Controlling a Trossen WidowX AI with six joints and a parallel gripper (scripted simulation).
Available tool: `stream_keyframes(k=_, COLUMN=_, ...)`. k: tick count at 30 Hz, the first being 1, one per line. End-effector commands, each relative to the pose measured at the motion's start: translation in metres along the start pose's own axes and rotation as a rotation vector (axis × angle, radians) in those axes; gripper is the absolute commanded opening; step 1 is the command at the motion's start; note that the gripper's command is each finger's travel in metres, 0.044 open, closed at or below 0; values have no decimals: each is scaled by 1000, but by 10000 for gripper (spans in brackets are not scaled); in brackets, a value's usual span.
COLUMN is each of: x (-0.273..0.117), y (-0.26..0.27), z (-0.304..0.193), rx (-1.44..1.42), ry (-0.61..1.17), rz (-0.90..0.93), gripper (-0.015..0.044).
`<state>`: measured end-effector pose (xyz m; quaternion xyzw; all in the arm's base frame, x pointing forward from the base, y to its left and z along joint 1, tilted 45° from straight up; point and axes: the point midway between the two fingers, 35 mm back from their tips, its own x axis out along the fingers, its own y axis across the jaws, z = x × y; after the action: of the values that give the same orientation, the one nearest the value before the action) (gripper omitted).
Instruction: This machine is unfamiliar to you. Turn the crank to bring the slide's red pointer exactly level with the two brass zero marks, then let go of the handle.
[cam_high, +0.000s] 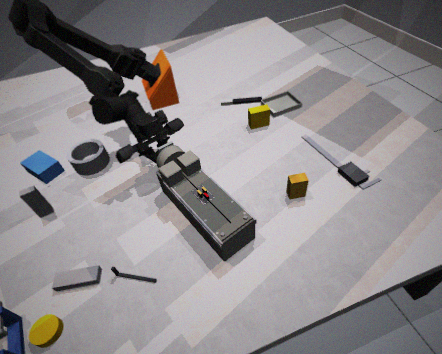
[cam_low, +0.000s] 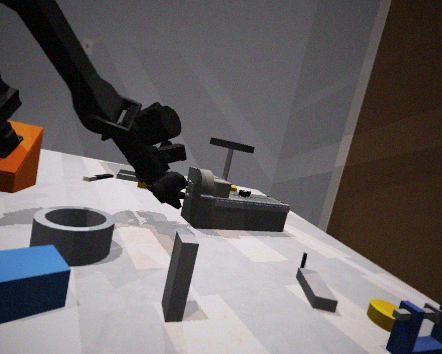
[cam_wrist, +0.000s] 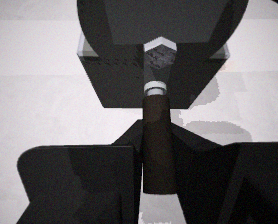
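The grey machine (cam_high: 239, 235) (cam_low: 245, 215) (cam_wrist: 120, 90) has a slotted top and a round crank hub (cam_high: 170, 154) at its arm-side end. The red pointer (cam_high: 206, 195) is near the middle of the slot in the top view. It appears slightly beyond the small brass marks (cam_high: 200, 194), toward the end away from the crank; the exact offset is too small to tell. My gripper (cam_high: 151, 149) (cam_low: 179, 194) (cam_wrist: 150, 124) is shut on the dark brown crank handle (cam_wrist: 157, 125), which stands between the fingers in the wrist view. The exterior view hides the handle behind the gripper.
A grey ring (cam_high: 89, 161) (cam_low: 72, 240), a blue block (cam_high: 42, 165) (cam_low: 30, 285) and a grey upright block (cam_high: 37, 201) (cam_low: 180, 280) stand beside the arm. Yellow blocks (cam_high: 258, 117) (cam_high: 297, 186) stand across the machine. An orange wedge (cam_high: 167, 87) is behind the gripper.
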<state>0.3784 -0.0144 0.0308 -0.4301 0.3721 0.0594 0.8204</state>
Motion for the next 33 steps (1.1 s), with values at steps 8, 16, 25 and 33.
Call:
stream_keyframes(k=8, x=-1, y=-10, z=1, rx=7, ry=2, rz=-25, gripper=0)
stream_keyframes(k=16, x=-1, y=-11, z=1, rx=7, ry=2, rz=-25, gripper=0)
stream_keyframes(k=25, x=-2, y=-12, z=1, rx=7, ry=2, rz=-25, gripper=0)
stream_keyframes(k=33, x=-2, y=-13, z=1, rx=7, ry=2, rz=-25, gripper=0)
